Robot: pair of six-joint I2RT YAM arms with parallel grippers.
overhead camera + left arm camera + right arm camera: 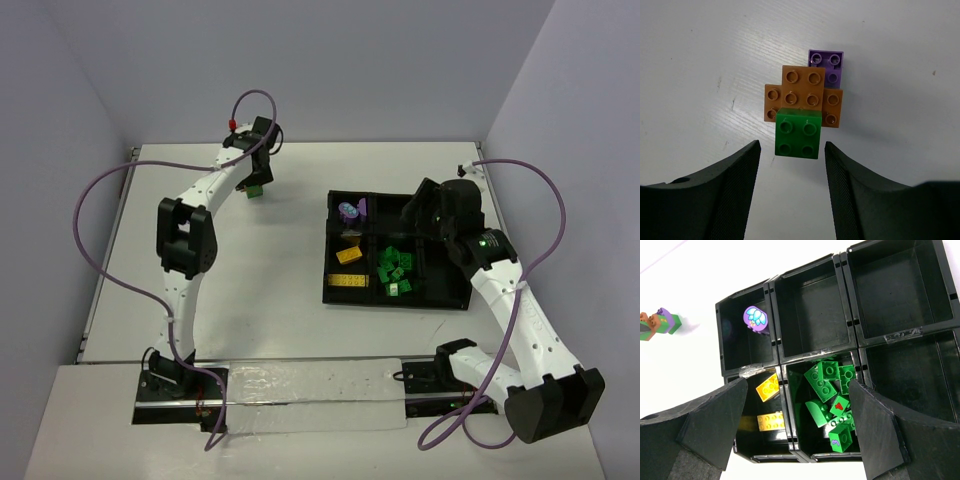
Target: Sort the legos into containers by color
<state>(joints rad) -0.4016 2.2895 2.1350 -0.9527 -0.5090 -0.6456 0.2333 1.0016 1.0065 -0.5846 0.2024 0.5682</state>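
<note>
- Near the desk's far edge, the left gripper (792, 149) hangs with jaws apart, flanking a green studded brick (798, 132) joined to orange bricks (802, 92) and a purple brick (827, 62).
- Over the black compartmented plastic tray (776, 320), the right gripper (797, 386) gapes, holding nothing.
- Within it, walled apart: green bricks (832, 400), yellow bricks (771, 421), 1 purple flower-printed piece (755, 318).

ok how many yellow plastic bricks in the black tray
2, both in the near-left compartment of the black plastic tray: a tilted yellow brick and, by the near wall, a flat yellow brick. The right gripper covers part; more may hide.
</note>
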